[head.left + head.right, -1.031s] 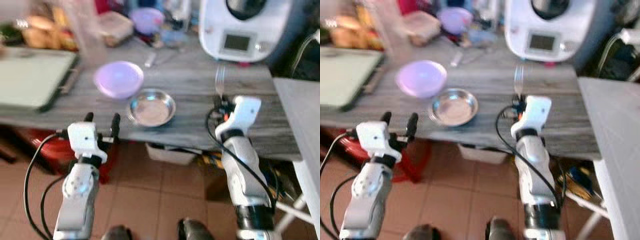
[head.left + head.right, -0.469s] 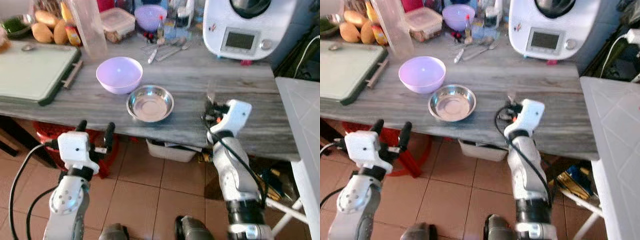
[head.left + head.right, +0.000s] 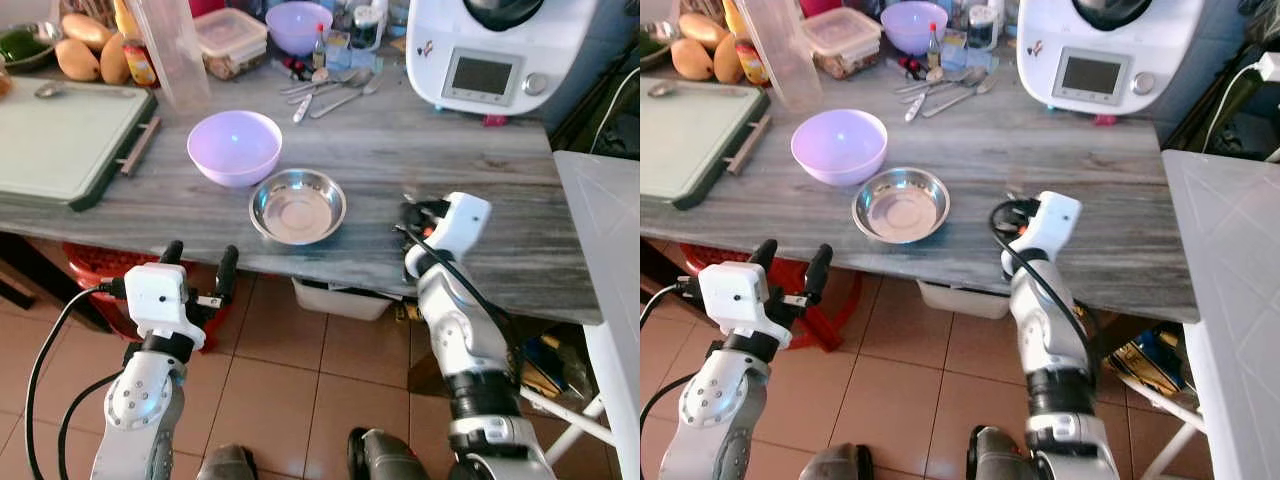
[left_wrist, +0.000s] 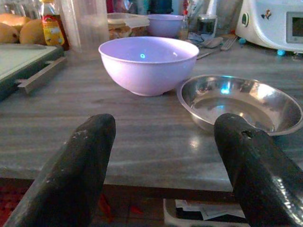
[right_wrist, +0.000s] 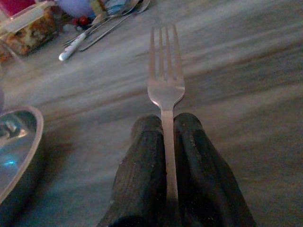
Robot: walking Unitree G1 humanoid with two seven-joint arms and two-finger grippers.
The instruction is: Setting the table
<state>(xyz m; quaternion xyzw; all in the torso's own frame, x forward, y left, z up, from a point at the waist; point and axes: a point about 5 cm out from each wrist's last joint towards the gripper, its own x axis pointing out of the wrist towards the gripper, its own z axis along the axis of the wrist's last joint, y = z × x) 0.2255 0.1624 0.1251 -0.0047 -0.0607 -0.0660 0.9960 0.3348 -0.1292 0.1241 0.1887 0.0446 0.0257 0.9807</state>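
Black fingers of the right gripper clamp a fork by its handle, tines low over the grey wood-grain tabletop, right of the steel dish near the front edge. Bare tabletop surrounds the tines. Left gripper is spread wide, empty, below the front edge, facing the lilac bowl. No writing is legible.

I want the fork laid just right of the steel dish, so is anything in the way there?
Nothing visible. The right tool is shut on the fork, and the stretch of grey tabletop between it and the steel dish is bare. The loose cutlery lies farther back.
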